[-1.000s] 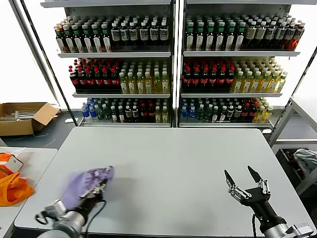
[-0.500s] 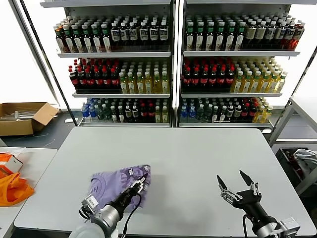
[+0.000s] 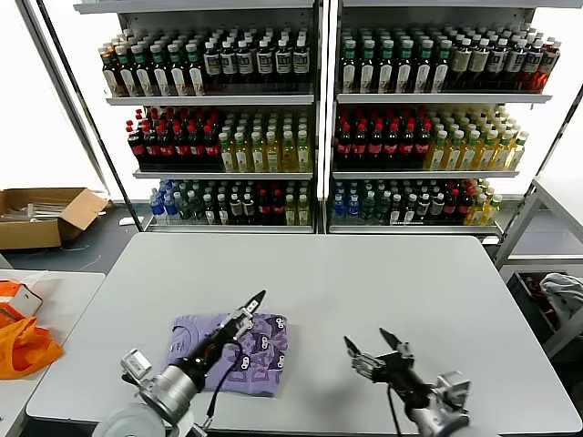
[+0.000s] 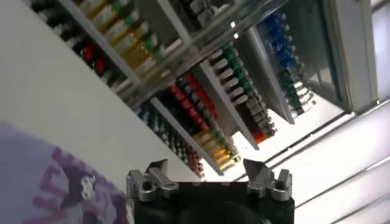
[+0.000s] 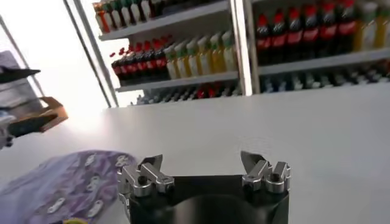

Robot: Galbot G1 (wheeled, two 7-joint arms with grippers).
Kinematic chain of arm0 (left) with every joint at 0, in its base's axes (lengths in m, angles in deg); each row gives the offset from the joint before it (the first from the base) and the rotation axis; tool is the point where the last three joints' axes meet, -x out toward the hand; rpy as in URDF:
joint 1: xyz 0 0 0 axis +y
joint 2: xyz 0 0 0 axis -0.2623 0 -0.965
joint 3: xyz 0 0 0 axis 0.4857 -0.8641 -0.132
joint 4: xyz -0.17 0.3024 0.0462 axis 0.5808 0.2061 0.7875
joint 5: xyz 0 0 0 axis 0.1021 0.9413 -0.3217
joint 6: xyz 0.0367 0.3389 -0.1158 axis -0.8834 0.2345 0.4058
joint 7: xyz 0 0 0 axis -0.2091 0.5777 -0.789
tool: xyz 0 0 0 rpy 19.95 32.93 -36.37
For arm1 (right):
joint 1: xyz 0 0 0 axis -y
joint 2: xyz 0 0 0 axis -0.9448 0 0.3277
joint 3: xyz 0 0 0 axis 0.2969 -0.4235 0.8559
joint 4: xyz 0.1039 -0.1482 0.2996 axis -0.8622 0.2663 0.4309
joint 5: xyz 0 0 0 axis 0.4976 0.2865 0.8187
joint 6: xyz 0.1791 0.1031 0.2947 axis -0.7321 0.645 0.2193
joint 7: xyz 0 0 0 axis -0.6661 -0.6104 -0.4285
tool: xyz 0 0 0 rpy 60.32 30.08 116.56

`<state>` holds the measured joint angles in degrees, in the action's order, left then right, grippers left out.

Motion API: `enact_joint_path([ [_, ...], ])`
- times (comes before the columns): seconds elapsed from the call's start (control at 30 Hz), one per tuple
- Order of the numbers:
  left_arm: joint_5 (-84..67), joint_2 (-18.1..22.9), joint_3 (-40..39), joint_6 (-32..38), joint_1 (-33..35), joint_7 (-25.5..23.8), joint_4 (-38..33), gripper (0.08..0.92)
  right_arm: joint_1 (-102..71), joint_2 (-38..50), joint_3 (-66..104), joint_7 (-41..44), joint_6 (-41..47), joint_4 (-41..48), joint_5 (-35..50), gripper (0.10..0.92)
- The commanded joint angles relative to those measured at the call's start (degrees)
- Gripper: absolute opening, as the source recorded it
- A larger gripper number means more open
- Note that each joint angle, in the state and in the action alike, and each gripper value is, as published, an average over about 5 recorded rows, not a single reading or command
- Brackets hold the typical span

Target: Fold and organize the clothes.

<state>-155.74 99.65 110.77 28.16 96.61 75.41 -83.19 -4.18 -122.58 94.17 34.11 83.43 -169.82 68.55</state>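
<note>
Shelving of white metal (image 3: 319, 100), packed with rows of bottled drinks, fills the upper half of the head view, and below it the wide pale grey rectangular table (image 3: 364, 282) spreads across the lower half. At lower left of centre on that table lies the light purple thin-fabric T-shirt (image 3: 232, 350), folded flat with its dark purple print showing on the right part. The left gripper (image 3: 253, 305) is tilted up over the shirt's top edge, its black fingers spread apart and holding nothing; its wrist camera looks up at the shelves with a corner of purple cloth in view. The right gripper (image 3: 372, 344) hovers low at lower centre-right, just beside the shirt's right edge, claw wide and empty. Far left, a brown cardboard box (image 3: 46, 214) on the floor, and a bright orange bag (image 3: 23, 346) at the frame edge.
</note>
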Motion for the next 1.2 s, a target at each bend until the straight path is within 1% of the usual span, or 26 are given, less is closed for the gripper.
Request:
enact_joint_path([
  [0.03, 14.3, -2.1, 9.3, 3.8, 1.7, -4.9, -2.6, 0.801, 24.0, -3.0, -26.4, -3.0, 8.7, 12.7, 14.7, 0.823],
  [0.1, 14.2, -1.4, 10.2, 3.7, 2.7, -5.1, -3.2, 0.818, 25.7, -4.5, -28.2, -2.9, 8.7, 15.2, 14.6, 0.823],
  [0.2, 14.2, -0.2, 10.5, 3.5, 4.5, -5.7, -4.4, 0.822, 27.6, -6.5, -29.6, -2.8, 8.7, 18.7, 12.6, 0.823],
  [0.33, 14.6, 1.5, 10.1, 2.9, 6.2, -6.5, -5.3, 0.823, 29.4, -7.7, -30.4, -1.8, 8.3, 20.9, 9.9, 0.814],
  [0.37, 14.6, 1.9, 10.0, 2.7, 6.5, -6.6, -5.4, 0.823, 29.8, -7.8, -30.5, -1.5, 8.3, 21.0, 9.2, 0.801],
  [0.47, 14.8, 2.7, 9.3, 2.5, 7.0, -6.7, -5.5, 0.823, 30.2, -7.7, -30.4, -1.0, 8.3, 21.2, 7.1, 0.732],
  [0.6, 15.4, 3.4, 8.3, 2.0, 7.4, -7.0, -5.4, 0.822, 29.1, -6.8, -29.2, -0.3, 8.0, 20.2, 4.8, 0.611],
  [0.87, 15.5, 3.5, 7.8, 1.6, 6.8, -6.9, -4.3, 0.823, 23.6, -1.9, -24.9, 3.1, 8.5, 15.9, -2.8, 0.386],
  [1.1, 15.1, 3.3, 8.0, 1.6, 6.8, -7.0, -3.9, 0.823, 15.9, 6.8, -13.6, 6.8, 7.5, 11.4, -3.3, 0.179],
  [1.2, 15.0, 3.3, 8.1, 1.6, 6.7, -6.9, -3.7, 0.823, 12.4, 12.2, -8.6, 8.4, 5.4, 10.3, -3.0, 0.118],
])
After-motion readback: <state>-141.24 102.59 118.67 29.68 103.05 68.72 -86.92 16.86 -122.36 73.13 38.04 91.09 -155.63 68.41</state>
